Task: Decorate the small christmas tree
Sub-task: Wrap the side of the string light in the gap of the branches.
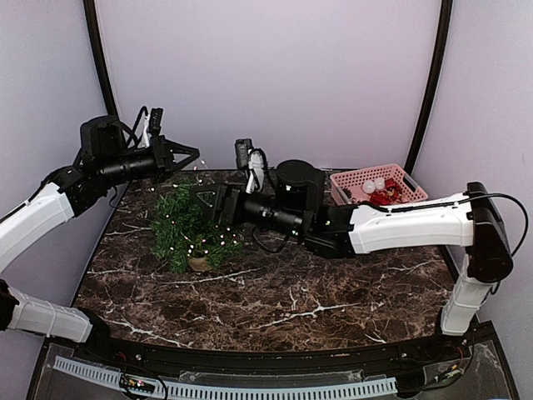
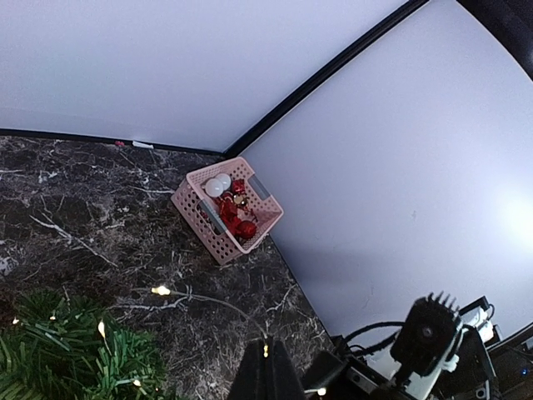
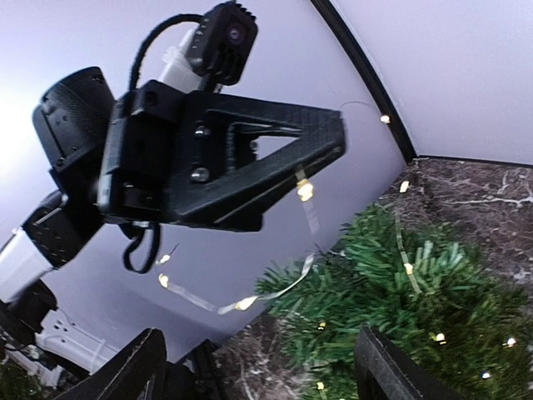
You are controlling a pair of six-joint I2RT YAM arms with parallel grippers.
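Top external view: the small christmas tree [image 1: 185, 227] sits on the dark marble worktop [image 1: 291, 300], left of centre and toward the back, with tiny white lights dotted through its green branches. The left end effector [image 1: 193, 154] hangs above the tree's top with its fingers pressed together, clamped on a thin string of lights [image 3: 275, 287]. That string droops from the tip down into the needles. The right end effector [image 3: 260, 333] is just beside the tree on its right, fingers spread wide and gripping nothing, pointed at the branches and the left end effector. A pink basket [image 1: 379, 185] of red and white ornaments stands in the back right corner, well apart from the tree.
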